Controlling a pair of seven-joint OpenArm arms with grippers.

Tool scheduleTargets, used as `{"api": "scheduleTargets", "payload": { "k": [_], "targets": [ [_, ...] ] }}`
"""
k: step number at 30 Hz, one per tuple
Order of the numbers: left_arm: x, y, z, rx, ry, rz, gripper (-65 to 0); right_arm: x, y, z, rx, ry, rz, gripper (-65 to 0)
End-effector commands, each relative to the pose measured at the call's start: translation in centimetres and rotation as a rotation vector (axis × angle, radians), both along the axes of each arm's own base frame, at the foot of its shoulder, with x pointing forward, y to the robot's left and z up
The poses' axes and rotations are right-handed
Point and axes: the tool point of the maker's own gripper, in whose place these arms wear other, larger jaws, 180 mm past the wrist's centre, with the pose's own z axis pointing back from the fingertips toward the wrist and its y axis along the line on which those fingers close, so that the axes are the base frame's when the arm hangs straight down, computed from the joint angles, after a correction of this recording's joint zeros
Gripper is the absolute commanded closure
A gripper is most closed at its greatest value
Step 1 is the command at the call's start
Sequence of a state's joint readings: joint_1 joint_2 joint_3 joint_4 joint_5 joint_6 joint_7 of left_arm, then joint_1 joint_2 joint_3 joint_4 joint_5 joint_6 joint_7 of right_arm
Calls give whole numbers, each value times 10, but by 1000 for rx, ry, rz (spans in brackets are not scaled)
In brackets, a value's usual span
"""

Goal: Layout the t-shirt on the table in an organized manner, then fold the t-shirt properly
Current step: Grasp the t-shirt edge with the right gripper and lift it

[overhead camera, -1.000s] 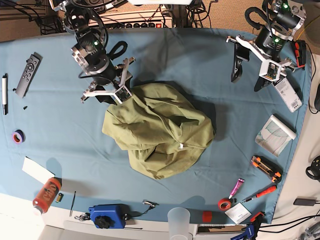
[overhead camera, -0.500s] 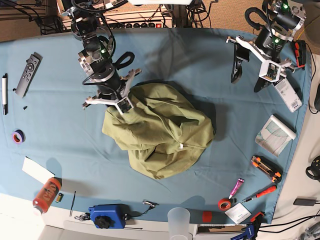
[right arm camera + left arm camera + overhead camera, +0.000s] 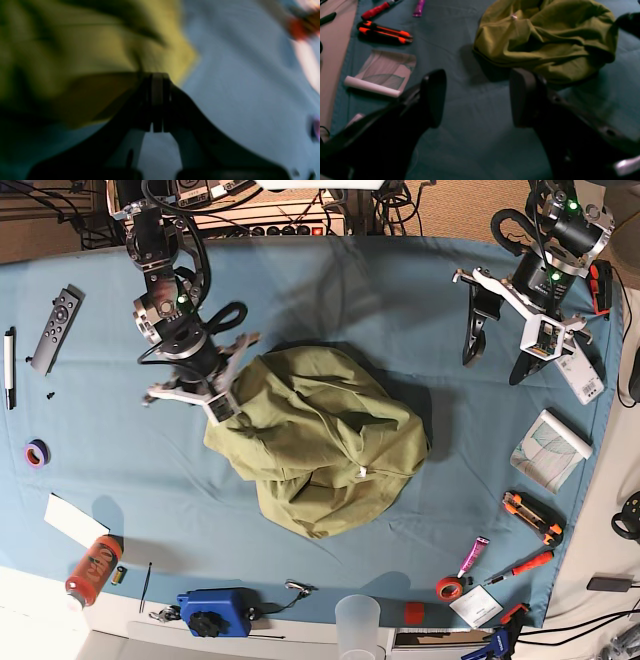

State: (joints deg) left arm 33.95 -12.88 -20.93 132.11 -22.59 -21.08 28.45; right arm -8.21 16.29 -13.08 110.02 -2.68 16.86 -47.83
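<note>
A wide table (image 3: 330,280) covered with light-blue cloth fills the base view, and the soft olive-green t-shirt (image 3: 320,440) is seen bunched in a heap at its middle. The right gripper (image 3: 215,402), at the heap's upper left edge, is pinched shut on a fold of the shirt. The left gripper (image 3: 498,348) is held partly open and empty at the upper right, well apart from the heap, so the right arm is nearer.

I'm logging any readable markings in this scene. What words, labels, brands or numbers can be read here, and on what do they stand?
None can be read.
Orange can: printed markings, too small and blurred.
White tag on the t-shirt: no legible text.
Small card at the table edge: print too small.
White box by the left gripper: illegible.
</note>
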Motion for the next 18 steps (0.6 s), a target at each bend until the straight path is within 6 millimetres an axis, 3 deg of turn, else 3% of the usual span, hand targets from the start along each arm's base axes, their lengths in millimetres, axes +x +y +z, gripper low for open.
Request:
{"api": "scheduleTargets", "payload": {
  "k": [1,3,6,7,10,13,18],
  "targets": [
    [1,-2,10,-14,-38,-8,-397,7,6,19,12,-59,33,0],
    [1,-2,10,-15,-38,-7,-397,4,16,28,5,-71,97,-31],
    [1,-2,10,-14,-37,-7,-397,-3,28,46,3,-105,157,-218],
    [1,-2,10,-14,-37,-7,-397,-5,30,52,10,-121,160,-254],
    [1,-2,10,-15,-38,-7,-397,-20,46,58,99,-104,192,-262],
    [1,-2,10,-15,-38,-7,-397,-34,53,44,110,-19,227,-262],
    [1,-3,11,-29,-39,-9,-397,-37,60,27,63,1,259,-262]
  ]
}}
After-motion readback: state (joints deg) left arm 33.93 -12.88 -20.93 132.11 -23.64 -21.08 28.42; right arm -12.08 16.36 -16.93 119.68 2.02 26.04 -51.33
